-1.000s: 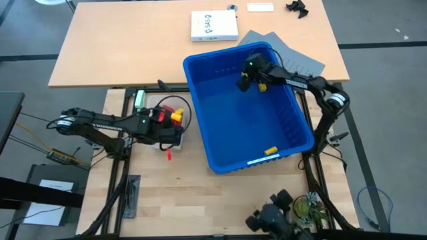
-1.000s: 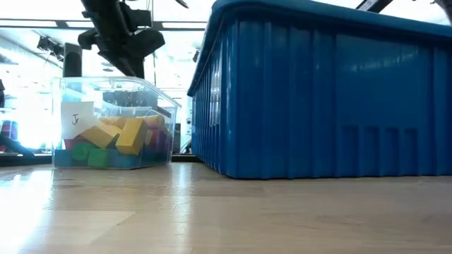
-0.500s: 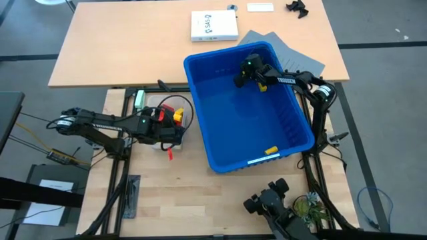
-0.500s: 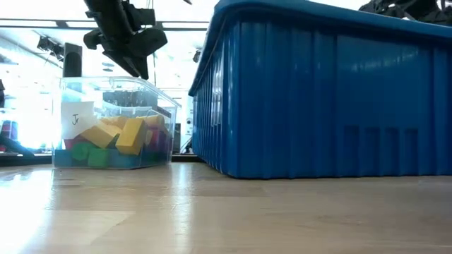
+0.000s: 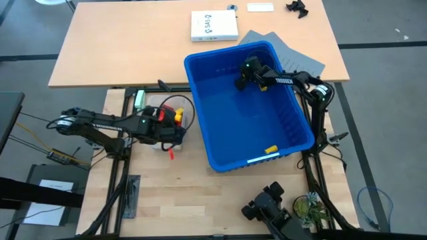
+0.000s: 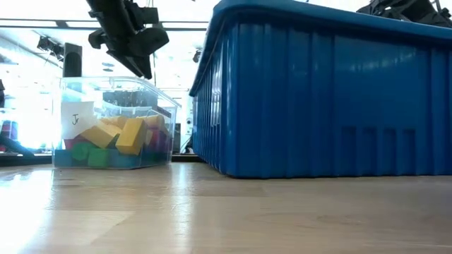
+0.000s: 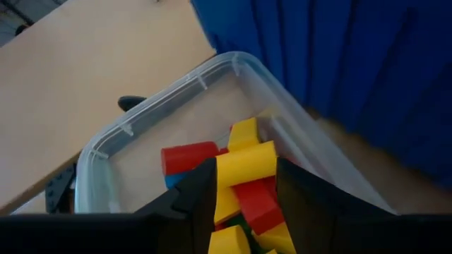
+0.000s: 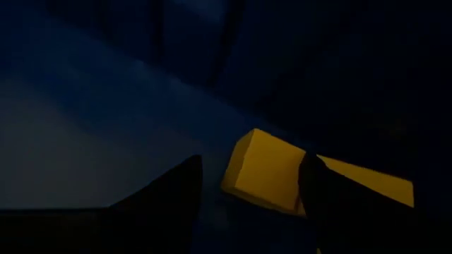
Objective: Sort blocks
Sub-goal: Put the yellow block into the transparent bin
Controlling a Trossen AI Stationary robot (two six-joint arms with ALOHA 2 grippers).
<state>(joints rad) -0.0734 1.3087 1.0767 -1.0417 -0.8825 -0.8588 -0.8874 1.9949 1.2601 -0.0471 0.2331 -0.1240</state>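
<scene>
Two grippers at work: the left gripper (image 7: 244, 185) hangs part open and empty over the clear tub (image 7: 134, 130); the right gripper (image 8: 251, 187), fingers apart, straddles a yellow brick (image 8: 265, 169) in the blue bin's (image 5: 220, 157) upper-right corner.

My table (image 5: 200, 200) was pale matt wood; the bin (image 5: 293, 127) glossy ribbed blue plastic, the tub (image 6: 113, 106) clear smooth plastic, the blocks (image 7: 244, 166) smooth plastic.
</scene>
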